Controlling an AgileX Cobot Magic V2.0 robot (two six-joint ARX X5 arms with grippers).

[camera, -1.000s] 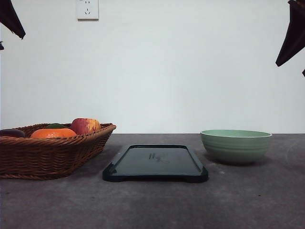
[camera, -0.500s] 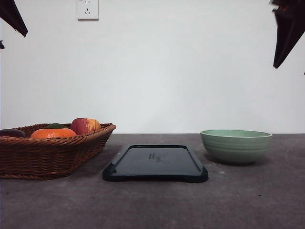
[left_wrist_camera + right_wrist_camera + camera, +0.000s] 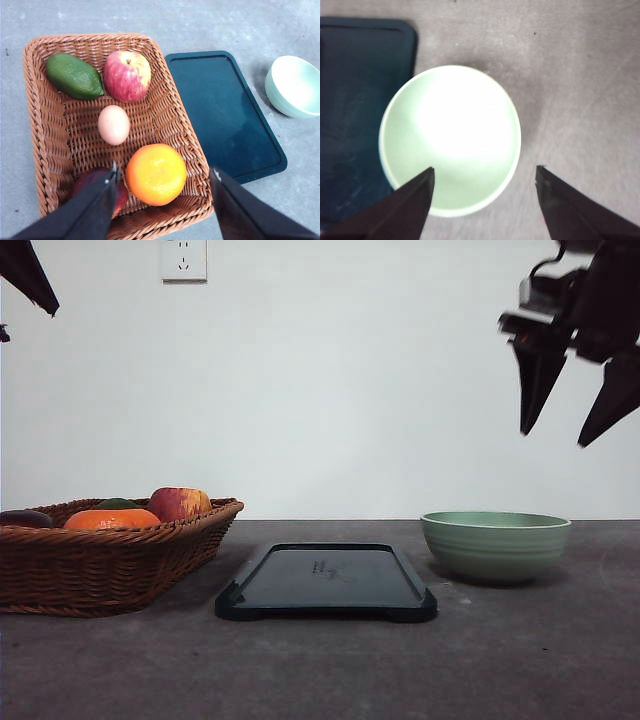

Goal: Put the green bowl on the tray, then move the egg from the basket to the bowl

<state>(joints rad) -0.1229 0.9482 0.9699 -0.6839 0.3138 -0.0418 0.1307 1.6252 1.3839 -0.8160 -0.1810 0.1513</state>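
The green bowl [image 3: 495,545] stands empty on the table, right of the tray [image 3: 325,580]. My right gripper [image 3: 555,438] hangs open well above the bowl; in the right wrist view its fingertips straddle the right rim of the bowl from above, with the tray [image 3: 355,110] beside it. The wicker basket [image 3: 100,560] sits left of the tray. In the left wrist view the egg [image 3: 113,124] lies in the middle of the basket [image 3: 45,150], and my left gripper [image 3: 165,170] is open high over it. The tray [image 3: 225,110] is bare.
Around the egg lie an apple [image 3: 127,75], an avocado [image 3: 74,76], an orange [image 3: 156,174] and a dark red fruit [image 3: 87,182]. A wall with an outlet [image 3: 184,259] closes the back of the grey table [image 3: 330,670].
My right gripper has come down and leftward into the front view, now hanging above the bowl. The left arm, bowl, tray and basket have stayed put.
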